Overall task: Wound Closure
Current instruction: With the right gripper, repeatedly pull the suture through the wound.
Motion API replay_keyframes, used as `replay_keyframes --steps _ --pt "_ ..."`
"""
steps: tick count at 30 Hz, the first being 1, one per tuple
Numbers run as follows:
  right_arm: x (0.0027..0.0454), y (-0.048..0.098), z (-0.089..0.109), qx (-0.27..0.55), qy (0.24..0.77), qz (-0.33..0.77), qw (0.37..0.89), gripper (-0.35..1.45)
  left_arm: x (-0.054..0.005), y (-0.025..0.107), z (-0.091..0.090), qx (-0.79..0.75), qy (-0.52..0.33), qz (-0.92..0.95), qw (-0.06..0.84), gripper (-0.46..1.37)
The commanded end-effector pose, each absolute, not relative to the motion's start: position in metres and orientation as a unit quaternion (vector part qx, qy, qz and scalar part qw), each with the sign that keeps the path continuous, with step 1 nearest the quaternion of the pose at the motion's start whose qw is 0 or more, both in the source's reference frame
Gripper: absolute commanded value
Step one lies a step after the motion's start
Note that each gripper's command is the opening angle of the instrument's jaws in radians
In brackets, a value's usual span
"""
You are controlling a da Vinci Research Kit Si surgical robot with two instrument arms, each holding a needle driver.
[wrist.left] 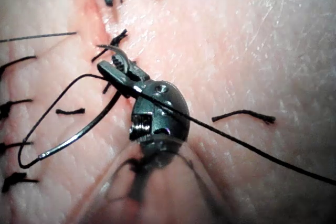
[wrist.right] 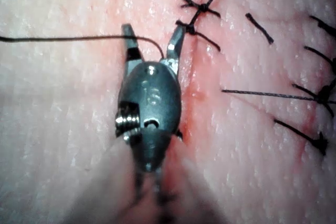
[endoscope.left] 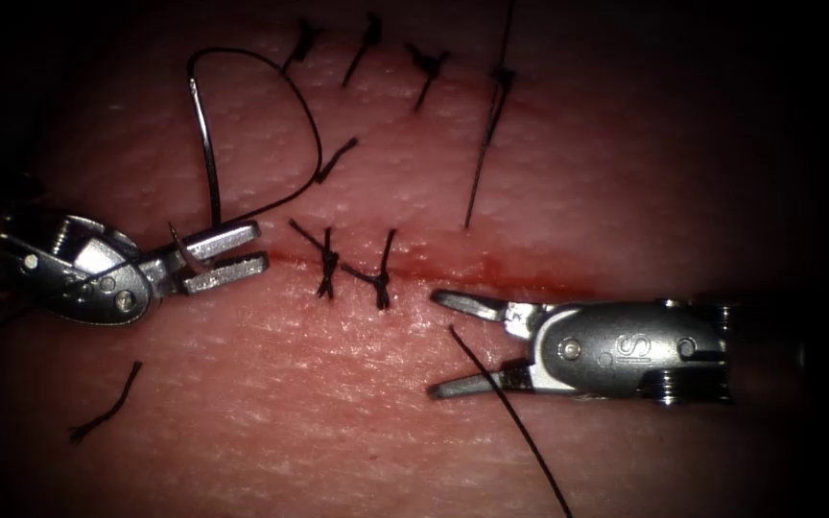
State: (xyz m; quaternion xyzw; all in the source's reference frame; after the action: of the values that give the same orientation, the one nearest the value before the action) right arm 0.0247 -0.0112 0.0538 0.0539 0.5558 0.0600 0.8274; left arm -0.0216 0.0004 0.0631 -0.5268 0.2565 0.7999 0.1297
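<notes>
Left end effector (endoscope.left: 242, 259): we see its jaws clamped on the needle (endoscope.left: 205, 153) near the tip; needle free of the tissue (endoscope.left: 338, 403)
Right end effector (endoscope.left: 453, 345): jaws wide apart, holding nothing; thread (endoscope.left: 510, 412) crosses between them

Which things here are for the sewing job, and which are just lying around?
For the job:
- needle, held near its tip by the left tool, out of the tissue
- thread
- right tool, jaws open, holding nothing
- cut

Lying about:
- cut thread end
- finished stitches
</notes>
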Motion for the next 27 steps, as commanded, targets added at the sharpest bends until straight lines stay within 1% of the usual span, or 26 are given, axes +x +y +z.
replay_keyframes --steps 1,4,11,12,13,14,18,27 --pt "0.0246 -0.011 0.0538 0.052 0.555 0.058 0.828 1.04 -0.0216 0.0004 0.063 -0.527 0.254 0.801 0.128 -0.35" --pt "0.0242 -0.0109 0.054 0.043 0.551 0.058 0.831 0.89 -0.0215 0.0004 0.063 -0.527 0.254 0.801 0.128 -0.35" --pt "0.0237 -0.0106 0.0545 0.043 0.551 0.06 0.831 0.42 -0.0215 0.0004 0.063 -0.527 0.254 0.801 0.128 -0.35" --pt "0.0237 -0.0105 0.0546 0.043 0.551 0.06 0.831 0.3 -0.0215 0.0004 0.063 -0.528 0.252 0.8 0.13 -0.35" --pt "0.0237 -0.0105 0.0547 0.043 0.55 0.063 0.831 0.07 -0.0215 0.0004 0.063 -0.528 0.252 0.8 0.13 -0.35" --pt "0.0237 -0.0104 0.0548 0.047 0.551 0.067 0.831 -0.35 -0.0215 0.0004 0.063 -0.528 0.252 0.8 0.13 -0.35" --pt "0.0236 -0.0101 0.0549 0.061 0.556 0.06 0.827 -0.35 -0.0215 0.0004 0.0629 -0.528 0.252 0.8 0.131 -0.35" --pt "0.0228 -0.0096 0.0557 0.069 0.547 0.053 0.833 -0.35 -0.0215 0.0004 0.0628 -0.528 0.252 0.8 0.131 -0.35"
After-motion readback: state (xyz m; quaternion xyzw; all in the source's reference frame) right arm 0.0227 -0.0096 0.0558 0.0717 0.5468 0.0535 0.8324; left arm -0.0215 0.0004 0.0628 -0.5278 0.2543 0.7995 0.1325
